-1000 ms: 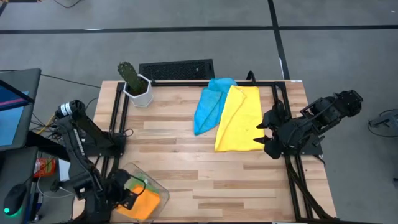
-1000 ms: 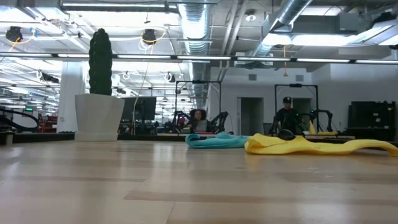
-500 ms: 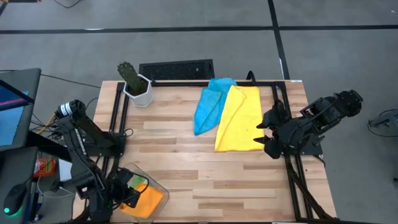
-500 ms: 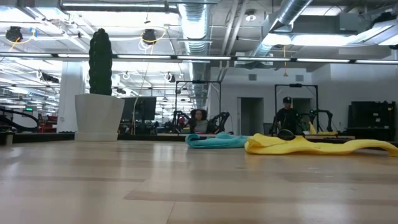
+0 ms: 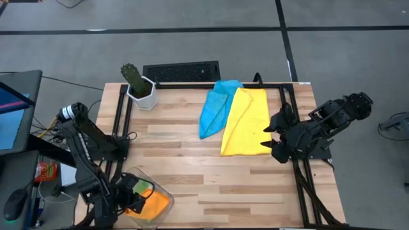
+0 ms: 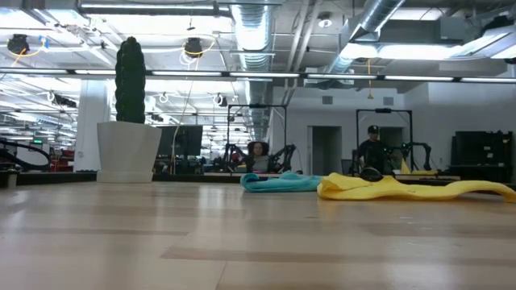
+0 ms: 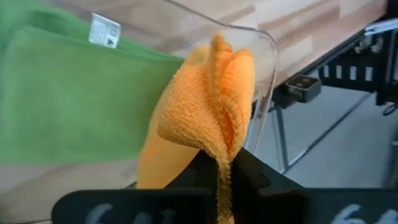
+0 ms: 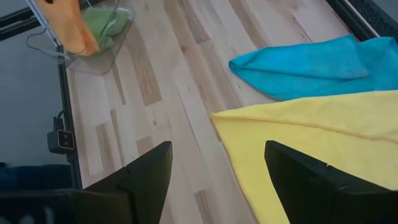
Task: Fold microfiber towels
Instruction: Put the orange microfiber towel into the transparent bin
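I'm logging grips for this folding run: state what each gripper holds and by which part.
The left gripper is shut on the orange towel, pinching a bunched fold of it over the clear bin. The right gripper is open, holding nothing.

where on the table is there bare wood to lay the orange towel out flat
The widest bare stretch is the table's middle, between the clear bin at the near left corner and the yellow towel. Another strip runs between the cactus pot and the blue towel. The far right is crowded: both towels lie there, with the right gripper open at the yellow towel's edge.
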